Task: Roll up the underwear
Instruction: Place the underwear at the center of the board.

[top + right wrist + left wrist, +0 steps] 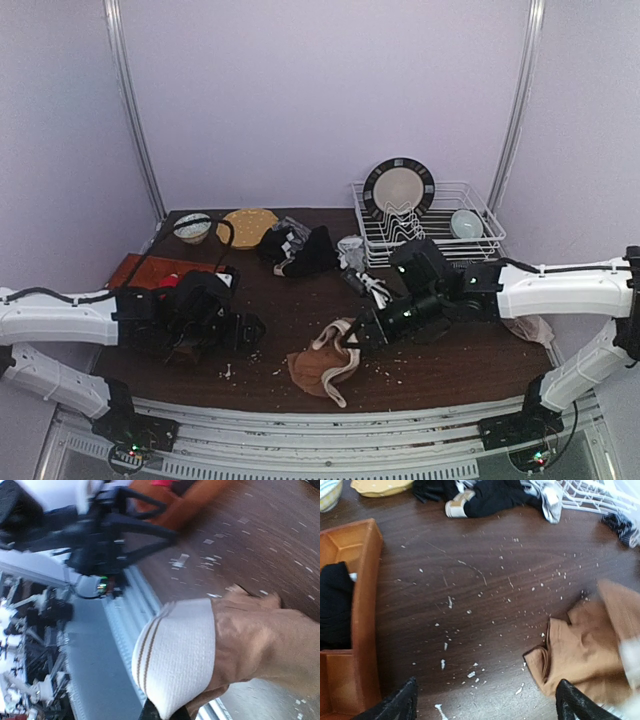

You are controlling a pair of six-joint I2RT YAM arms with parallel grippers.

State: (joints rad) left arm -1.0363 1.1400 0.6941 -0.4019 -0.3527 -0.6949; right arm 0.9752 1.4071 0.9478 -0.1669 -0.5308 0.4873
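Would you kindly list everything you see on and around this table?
table: one, dark brown, under everything.
underwear: one, tan with white waistband, front centre.
clothes pile: one, mostly black, back centre.
yellow plate: one, back left.
bowl: one, pale, left of the yellow plate.
dish rack: one, white wire, back right, holding a black-rimmed plate and a pale bowl.
tray: one, orange-brown, left, holding a black garment.
crumbs: many, white, scattered.
left gripper: black, open, over bare table.
right gripper: black, shut on the underwear.
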